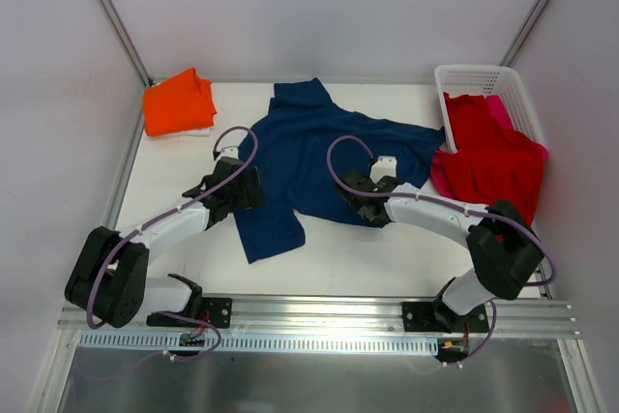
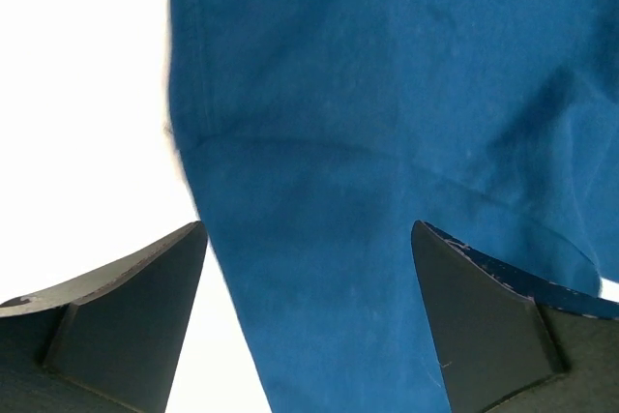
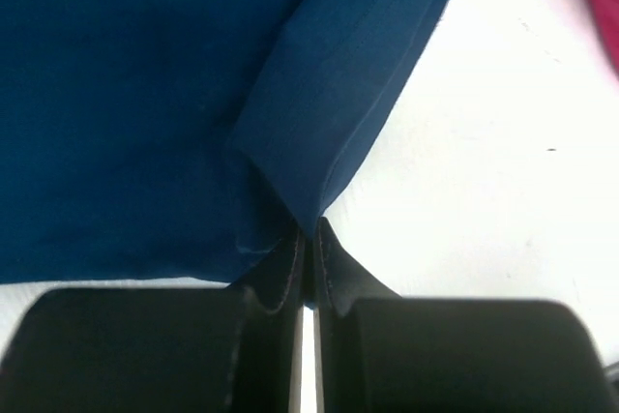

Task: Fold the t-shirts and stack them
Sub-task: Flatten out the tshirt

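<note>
Navy blue cloth is taking up the middle of the white worktop [image 1: 368,258]. The navy blue short-sleeved t-shirt [image 1: 309,142] is lying there opened out but rumpled. It is reaching from close to the far edge down toward the near edge, with one part stretching off to the right.

A folded orange cloth t-shirt [image 1: 179,103] is sitting in the far left corner, well apart from the navy one, on something white that is too hidden to identify.

The white plastic lattice basket [image 1: 484,74] is standing in the far right corner. A red cloth t-shirt [image 1: 493,157] is spilling out over its near rim onto the worktop. A pink cloth t-shirt [image 1: 501,108] is showing just beside it, against the basket's right wall.

The left gripper [image 2: 309,316] is hanging over the left edge of the navy blue short-sleeved t-shirt. Its two black fingers [image 2: 116,326] are standing wide apart, with blue cloth and a strip of bare worktop lying between them. Whether the tips are touching the cloth I cannot tell.

The right gripper [image 3: 308,258] is sitting at the shirt's right part. Its fingers [image 3: 334,268] are pressing tightly together on a pinched ridge of the navy cloth. The fabric is gathering into a fold that is running away from the tips, and bare worktop is lying just beside it.
</note>
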